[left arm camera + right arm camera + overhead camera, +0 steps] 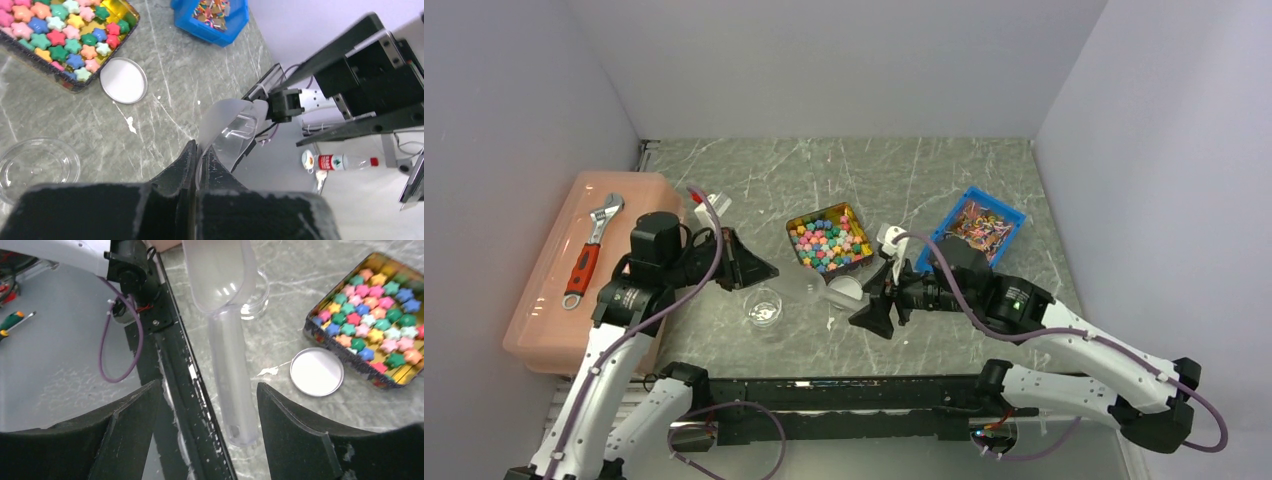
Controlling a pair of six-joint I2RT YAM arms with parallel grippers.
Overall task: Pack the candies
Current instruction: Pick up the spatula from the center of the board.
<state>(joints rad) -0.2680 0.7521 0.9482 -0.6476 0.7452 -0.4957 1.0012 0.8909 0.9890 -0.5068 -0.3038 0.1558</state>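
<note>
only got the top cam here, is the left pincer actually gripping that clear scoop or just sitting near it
Observer: Gripping. In the left wrist view the left pincer is shut on the edge of the scoop bowl.
Operator: and the right one, has it got the handle
Observer: No. In the right wrist view the right pincer is open, standing wider than the handle that lies between its fingers.
Operator: anything in the scoop
Observer: Nothing. In the right wrist view the bowl is see-through and empty.
</note>
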